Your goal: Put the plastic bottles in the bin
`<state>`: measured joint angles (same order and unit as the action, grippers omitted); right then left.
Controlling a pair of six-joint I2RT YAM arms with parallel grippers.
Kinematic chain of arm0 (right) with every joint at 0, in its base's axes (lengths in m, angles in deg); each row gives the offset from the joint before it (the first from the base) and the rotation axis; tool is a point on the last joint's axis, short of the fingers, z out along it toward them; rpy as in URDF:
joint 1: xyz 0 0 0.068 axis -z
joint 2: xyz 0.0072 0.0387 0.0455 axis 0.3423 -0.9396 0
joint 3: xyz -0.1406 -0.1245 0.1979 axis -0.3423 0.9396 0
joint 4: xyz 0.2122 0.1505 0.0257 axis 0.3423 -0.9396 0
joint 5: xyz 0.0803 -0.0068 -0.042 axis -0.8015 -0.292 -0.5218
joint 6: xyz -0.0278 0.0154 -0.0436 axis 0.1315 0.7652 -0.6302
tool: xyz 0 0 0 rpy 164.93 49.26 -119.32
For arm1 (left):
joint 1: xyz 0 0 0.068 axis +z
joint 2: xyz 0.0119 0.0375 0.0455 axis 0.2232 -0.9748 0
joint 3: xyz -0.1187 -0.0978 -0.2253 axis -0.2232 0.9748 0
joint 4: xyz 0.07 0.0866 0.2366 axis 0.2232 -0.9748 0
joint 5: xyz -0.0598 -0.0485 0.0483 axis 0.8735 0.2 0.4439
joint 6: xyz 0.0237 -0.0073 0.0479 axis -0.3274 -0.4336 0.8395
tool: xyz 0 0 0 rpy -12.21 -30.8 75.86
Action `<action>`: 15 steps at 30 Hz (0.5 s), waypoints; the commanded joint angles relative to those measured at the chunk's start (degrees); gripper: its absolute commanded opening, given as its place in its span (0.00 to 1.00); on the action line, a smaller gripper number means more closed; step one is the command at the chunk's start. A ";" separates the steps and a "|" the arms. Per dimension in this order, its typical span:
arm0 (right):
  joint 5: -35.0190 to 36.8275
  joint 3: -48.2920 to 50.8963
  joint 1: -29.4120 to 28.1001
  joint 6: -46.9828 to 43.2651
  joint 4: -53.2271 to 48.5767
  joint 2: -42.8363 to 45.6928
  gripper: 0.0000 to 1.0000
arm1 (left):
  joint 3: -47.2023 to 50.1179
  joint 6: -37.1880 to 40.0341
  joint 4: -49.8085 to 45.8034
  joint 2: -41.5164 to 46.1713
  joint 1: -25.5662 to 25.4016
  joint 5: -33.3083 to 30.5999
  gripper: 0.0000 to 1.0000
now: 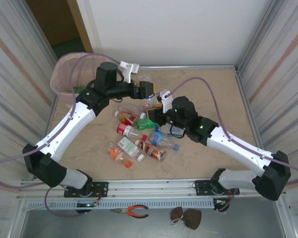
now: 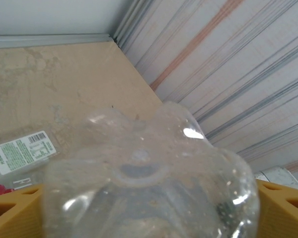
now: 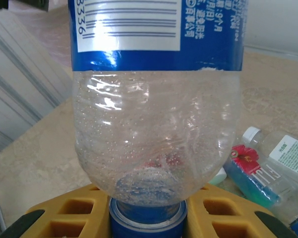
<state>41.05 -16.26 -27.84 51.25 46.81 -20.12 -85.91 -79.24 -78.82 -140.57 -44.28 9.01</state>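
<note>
Right wrist showed the right gripper (image 3: pixel 148 210) clamping a blue-labelled bottle (image 3: pixel 156 124), likely bound next for the bin (image 1: pixel 64 74); the left gripper (image 2: pixel 149 215)'s hold on the same bottle (image 2: pixel 149 163) was unclear.

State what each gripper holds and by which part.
Right gripper: blue-labelled clear plastic bottle, by its blue-capped neck. Left gripper straddles the base of the same bottle; grip uncertain.

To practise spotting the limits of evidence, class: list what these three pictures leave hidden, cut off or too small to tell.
Left wrist view: the blue-label bottle hides where the left gripper meets it; grip unclear.
Right wrist view: the blue-label bottle runs off the top edge.
Top view: the bin has its inside partly behind the left arm, too small to read.
</note>
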 commanded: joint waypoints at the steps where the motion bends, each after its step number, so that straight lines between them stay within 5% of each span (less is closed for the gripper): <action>1: 1.72 -2.31 0.39 -0.18 1.55 -0.43 0.10 | 0.86 -0.99 1.76 0.07 -1.62 -0.69 0.90; 15: 4.09 -1.98 0.48 -0.63 1.88 0.42 0.11 | 4.44 -2.22 2.82 2.38 -3.17 -3.21 0.77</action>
<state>43.72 -16.55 -27.84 51.20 45.54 -20.45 -83.14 -81.64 -75.95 -139.83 -46.42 6.37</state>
